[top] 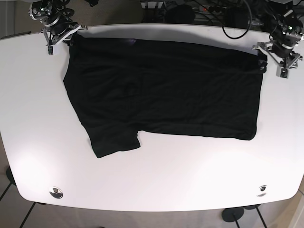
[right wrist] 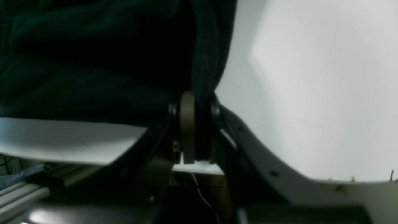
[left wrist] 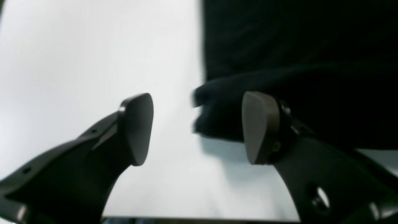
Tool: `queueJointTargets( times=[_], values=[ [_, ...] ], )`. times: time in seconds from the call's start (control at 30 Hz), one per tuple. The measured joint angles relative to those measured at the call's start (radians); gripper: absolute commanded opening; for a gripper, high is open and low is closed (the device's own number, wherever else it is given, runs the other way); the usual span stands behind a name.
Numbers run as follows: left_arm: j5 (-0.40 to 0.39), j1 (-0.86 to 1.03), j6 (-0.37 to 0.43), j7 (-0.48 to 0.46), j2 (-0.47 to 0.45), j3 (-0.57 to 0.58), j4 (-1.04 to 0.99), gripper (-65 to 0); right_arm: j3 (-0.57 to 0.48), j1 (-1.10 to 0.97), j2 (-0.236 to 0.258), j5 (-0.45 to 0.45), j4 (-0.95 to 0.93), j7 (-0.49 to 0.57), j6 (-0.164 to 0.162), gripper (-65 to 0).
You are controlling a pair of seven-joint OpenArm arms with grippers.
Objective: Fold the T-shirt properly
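Note:
A black T-shirt point(top: 166, 90) lies spread flat on the white table point(top: 166, 175), with one sleeve sticking out toward the front left. At the shirt's far left corner my right gripper point(top: 71, 35) is shut on a fold of the dark cloth point(right wrist: 77, 62); in the right wrist view the gripper point(right wrist: 200, 133) pinches a band of fabric between its pads. My left gripper point(top: 270, 59) sits at the shirt's far right corner. Seen from the left wrist, the gripper point(left wrist: 199, 130) is open, and a blurred tip of the T-shirt point(left wrist: 295, 46) reaches into the gap beside the right finger point(left wrist: 259, 127).
Cables and dark equipment point(top: 199, 9) crowd the space behind the table's back edge. Two round fittings point(top: 56, 192) point(top: 261, 189) sit near the front corners. In the right wrist view, the table edge and an aluminium frame point(right wrist: 25, 189) lie just below the gripper.

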Motion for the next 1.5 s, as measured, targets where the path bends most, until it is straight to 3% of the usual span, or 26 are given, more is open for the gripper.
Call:
queueJointTargets(
  times=[0.1,0.17,0.23,0.27,0.3,0.37,0.73,0.8,0.93,0.97,1.17,1.3,1.4,1.5],
  values=[
    [0.016,-0.03,0.006,0.009,-0.002,0.031,-0.052,-22.9,0.0,0.0,0.0,0.0,0.0,0.0,0.023,-62.6],
    [0.079,-0.058,0.003,0.009,-0.001,0.067,-0.09,-24.0,0.0,0.0,-0.002,0.0,0.0,-0.003,0.041,-62.6],
    [0.114,-0.082,0.003,0.01,0.003,0.071,-0.107,-35.0,0.0,0.0,-0.002,0.0,0.0,-0.004,0.041,-62.6],
    [0.115,-0.095,0.003,0.005,0.002,0.073,-0.116,-48.3,0.0,0.0,-0.003,0.0,0.0,-0.004,0.041,-62.6],
    [0.116,-0.106,0.003,0.006,0.002,0.073,-0.125,-55.7,0.0,0.0,-0.003,0.0,0.0,-0.004,0.041,-62.6],
    [0.122,-0.128,0.003,0.013,0.004,0.073,-0.132,-60.1,0.0,0.0,-0.003,0.0,0.0,-0.004,0.041,-62.6],
    [0.111,-0.226,0.003,0.005,0.003,0.08,-0.057,-59.4,0.0,0.013,-0.004,0.0,0.0,-0.004,0.042,-62.6],
    [0.12,-0.24,0.002,0.01,0.005,0.079,-0.057,-51.9,0.0,0.013,-0.004,0.0,0.0,-0.004,0.042,-62.6],
    [0.128,-0.29,0.003,0.008,-0.019,0.082,-0.112,-23.3,0.0,0.013,-0.003,0.0,0.0,-0.004,0.042,-62.6],
    [0.139,-0.293,0.003,0.008,-0.03,0.081,-0.128,-21.4,0.0,0.013,-0.003,0.0,0.0,-0.004,0.042,-62.6],
    [0.143,-0.287,0.003,0.01,-0.09,0.073,-0.214,-21.1,0.003,0.012,-0.004,0.0,0.0,-0.004,0.042,-62.6],
    [0.039,-0.147,0.002,-0.006,-0.09,0.075,-0.138,-21.1,0.004,0.013,-0.006,0.0,0.0,-0.004,0.042,-62.6],
    [0.03,-0.076,0.0,0.021,-0.083,0.077,-0.117,-21.2,0.006,0.019,-0.006,0.0,0.0,-0.004,0.041,-62.6],
    [0.003,-0.091,0.001,-0.006,-0.084,0.08,-0.177,-30.4,0.006,0.028,-0.027,-0.001,0.0,-0.004,0.041,-62.6]
  ],
)
